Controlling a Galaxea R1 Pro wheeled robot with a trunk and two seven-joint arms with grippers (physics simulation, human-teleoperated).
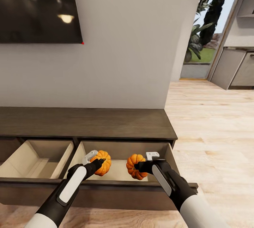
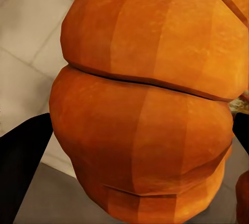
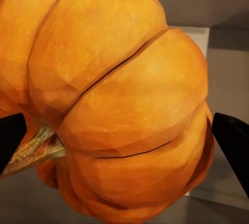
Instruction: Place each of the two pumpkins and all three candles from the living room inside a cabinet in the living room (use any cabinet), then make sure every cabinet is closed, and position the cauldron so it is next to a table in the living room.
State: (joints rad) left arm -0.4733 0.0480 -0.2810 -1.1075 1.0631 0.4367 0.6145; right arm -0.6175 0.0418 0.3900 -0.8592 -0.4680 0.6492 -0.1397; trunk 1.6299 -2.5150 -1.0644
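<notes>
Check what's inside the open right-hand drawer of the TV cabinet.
The drawer shows a pale wood interior, with two pumpkins over it, one in the left gripper, one in the right gripper. The floor around the pumpkins and arms is bare.

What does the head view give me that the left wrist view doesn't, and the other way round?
Head view: the long dark-brown wooden cabinet with two pale-lined drawers open, both grippers over the right-hand drawer, the right gripper clamping the second orange ribbed pumpkin, and the wall-mounted black screen.

Left wrist view: close-up ribs and creases on the held pumpkin, with a dark finger against its side.

Shared: the left gripper shut on its orange pumpkin, over the pale drawer floor.
</notes>
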